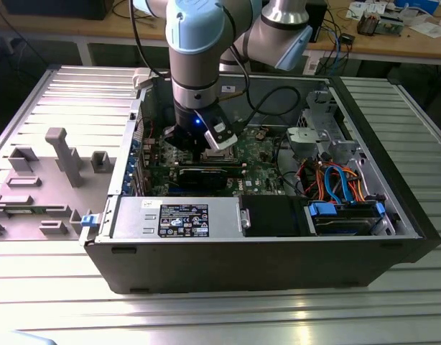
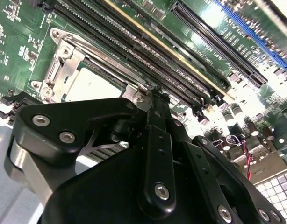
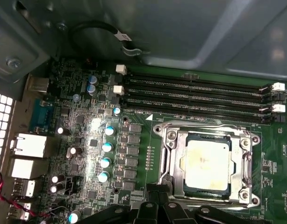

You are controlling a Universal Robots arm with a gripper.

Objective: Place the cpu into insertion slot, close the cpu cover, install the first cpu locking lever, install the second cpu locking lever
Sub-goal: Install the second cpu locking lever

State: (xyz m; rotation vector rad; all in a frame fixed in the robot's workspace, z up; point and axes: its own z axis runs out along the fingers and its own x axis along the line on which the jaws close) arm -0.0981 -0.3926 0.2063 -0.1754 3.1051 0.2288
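**A:** What fills the scene, largest thing first?

**B:** An open computer case (image 1: 263, 244) lies on a ribbed metal table (image 1: 206, 316). A grey-and-blue robot arm (image 1: 199, 65) reaches down into it from above. Along the case's near wall sit a power supply (image 1: 177, 219) and, toward the exterior view's right, a drive bay with blue and orange cables (image 1: 335, 183).

**A:** And inside?

**B:** A green motherboard (image 3: 87, 140) covers the floor of the case. Four long black memory slots (image 3: 195, 98) run beside the socket.

**A:** Where is the cpu?

**B:** The cpu (image 3: 206, 161), its silvery top showing, sits in the insertion slot (image 3: 226, 190). The cpu cover (image 3: 174, 158), a metal frame with a square window, lies flat around it, so the chip shows through the opening.

**A:** And the gripper?

**B:** The gripper (image 2: 155, 100) hangs just above the board at the socket's edge, near one corner of the cover. In the second wrist view its black fingers (image 2: 157, 140) look pressed together at the tips, with nothing pinched between them.
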